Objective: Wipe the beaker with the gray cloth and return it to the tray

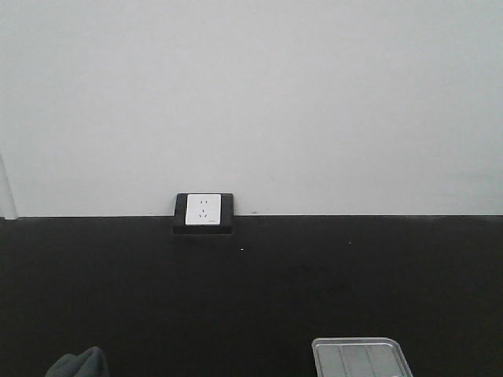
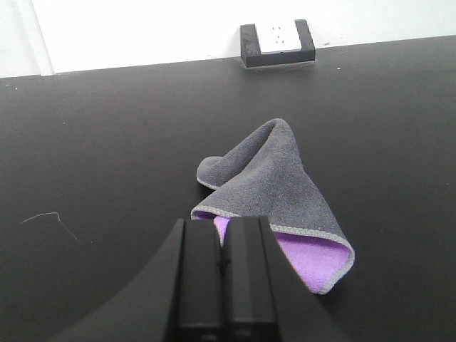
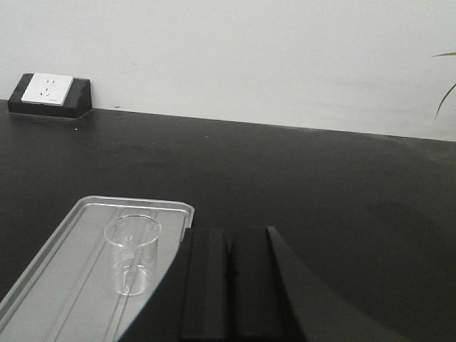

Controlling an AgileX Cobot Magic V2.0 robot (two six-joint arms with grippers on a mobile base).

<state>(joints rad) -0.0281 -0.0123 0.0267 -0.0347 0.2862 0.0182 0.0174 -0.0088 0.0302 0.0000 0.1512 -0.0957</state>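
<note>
Setting: laboratory bench. Black matte surface (image 1: 251,298) against white wall (image 1: 251,94). Evidence: glass beaker (image 3: 132,255) standing in metal tray (image 3: 43,285); bench-mounted socket (image 1: 204,210).

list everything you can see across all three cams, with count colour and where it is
gray cloth: 1, dark gray with a purple underside showing, crumpled on the black table just ahead of the left gripper
tray: 1, silvery metal, on the table left of the right gripper in the right wrist view
beaker: 1, clear glass, upright inside the tray
table: 1, black, runs to the wall
wall socket: 1, white plate in a black housing, at the table's back edge
wall: 1, white, behind the table
plant leaves: a few, green, right edge of the right wrist view
left gripper: 1, black, shut, empty
right gripper: 1, black, shut, empty
</note>
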